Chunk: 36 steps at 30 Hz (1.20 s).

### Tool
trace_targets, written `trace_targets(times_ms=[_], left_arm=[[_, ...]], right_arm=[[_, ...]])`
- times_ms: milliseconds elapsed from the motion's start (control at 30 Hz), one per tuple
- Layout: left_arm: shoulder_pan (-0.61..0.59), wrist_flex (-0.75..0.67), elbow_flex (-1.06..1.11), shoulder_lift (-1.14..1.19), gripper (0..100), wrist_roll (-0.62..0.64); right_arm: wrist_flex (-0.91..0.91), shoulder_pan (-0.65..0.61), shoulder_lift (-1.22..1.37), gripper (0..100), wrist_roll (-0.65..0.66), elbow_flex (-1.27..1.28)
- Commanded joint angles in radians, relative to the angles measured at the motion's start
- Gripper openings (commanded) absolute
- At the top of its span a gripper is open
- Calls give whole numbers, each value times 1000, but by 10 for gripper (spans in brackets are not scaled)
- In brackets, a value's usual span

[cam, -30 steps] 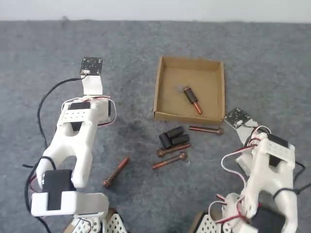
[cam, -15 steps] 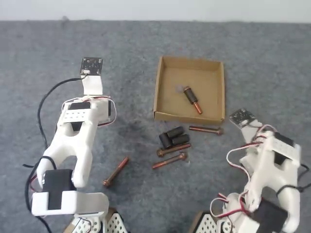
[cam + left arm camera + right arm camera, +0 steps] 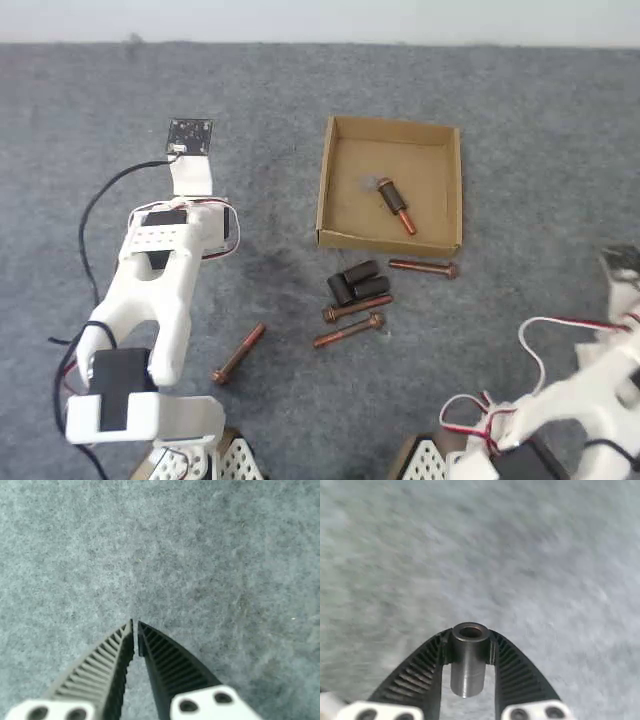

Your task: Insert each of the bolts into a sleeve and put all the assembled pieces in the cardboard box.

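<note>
The cardboard box [image 3: 322, 190] lies at the back centre and holds one bolt fitted in a dark sleeve [image 3: 395, 206]. In front of it lie black sleeves [image 3: 357, 283] in a cluster. Three copper bolts [image 3: 423, 266] [image 3: 357, 308] [image 3: 348, 331] lie around them, and another bolt [image 3: 238, 353] lies further left. My right gripper [image 3: 469, 635] is shut on a dark metal sleeve [image 3: 468, 660], held upright over bare carpet. The right arm [image 3: 600, 385] is at the far right edge. My left gripper [image 3: 135, 626] is shut with nothing in it, pointing at the carpet.
Grey carpet covers the whole table. The left arm [image 3: 155, 290] stretches along the left side, its camera board [image 3: 189, 135] toward the back. Loose red and white wires [image 3: 535, 345] hang by the right arm.
The right arm has swung away from the box to the right edge of the table. The left arm and the loose parts have stayed put.
</note>
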Motion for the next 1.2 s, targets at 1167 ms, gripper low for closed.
trace_targets(times_ms=[1167], left_arm=[[971, 339, -473, 241, 13, -446]], right_arm=[[-799, 288, 708, 6, 117, -377]])
